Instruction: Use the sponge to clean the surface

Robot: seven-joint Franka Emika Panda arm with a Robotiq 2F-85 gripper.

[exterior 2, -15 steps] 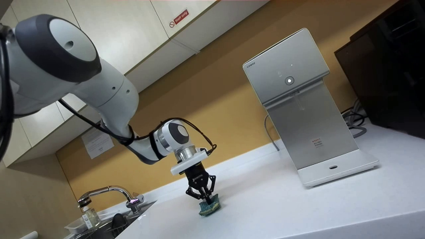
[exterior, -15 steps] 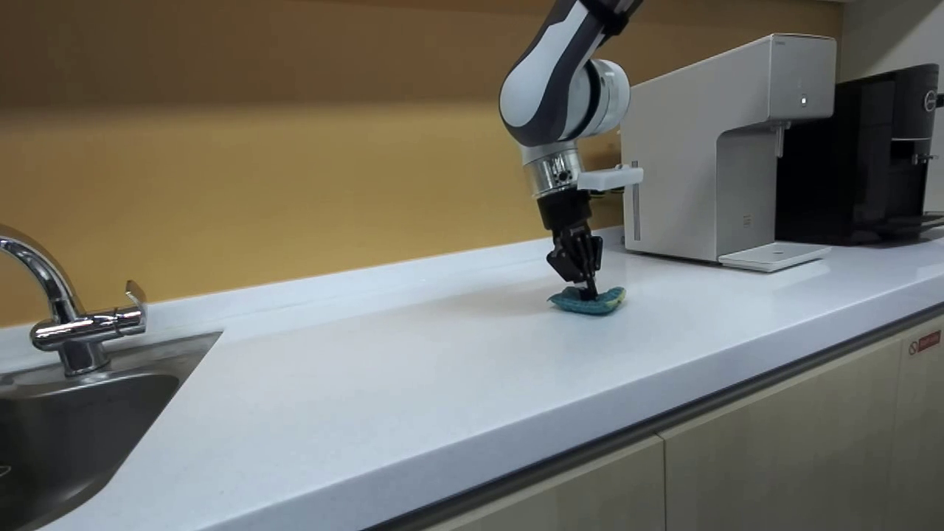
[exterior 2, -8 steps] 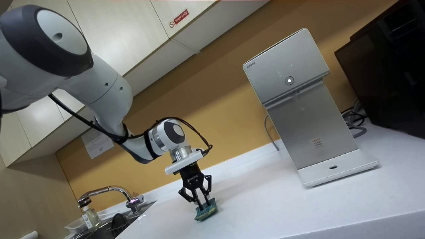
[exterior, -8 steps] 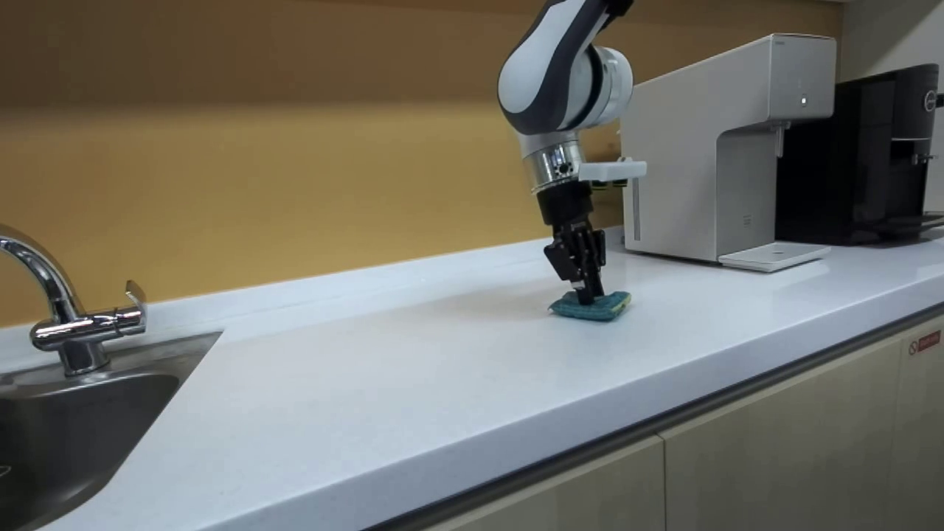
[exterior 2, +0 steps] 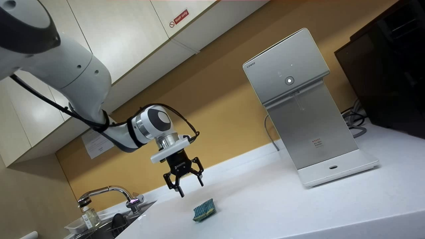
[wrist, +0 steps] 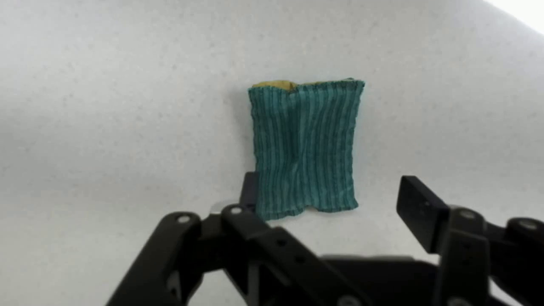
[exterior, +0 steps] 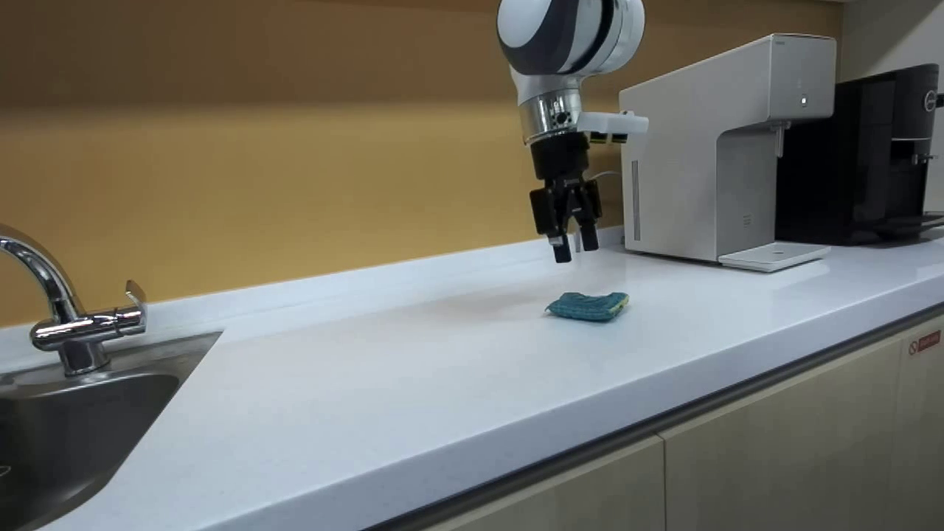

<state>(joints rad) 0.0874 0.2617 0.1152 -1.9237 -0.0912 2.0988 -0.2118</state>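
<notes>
One sponge (wrist: 306,148), creased down its middle, lies on the bench (exterior: 383,383); claw (exterior 2: 192,190) clear above it, spread, carrying nothing. Likely step: the retreat. Best rise straight up, claw wide, before swinging sideways, so nothing drags the sponge along.

sponge (wrist: 306,148) looks like ribbed matt cloth tbh. countertop (exterior: 369,398) is smooth with a slight gloss, faucet (exterior: 81,330) is mirror-shiny metal, sink (exterior: 77,417) is duller metal, cabinet doors (exterior: 782,435) kinda satin wood-look.
</notes>
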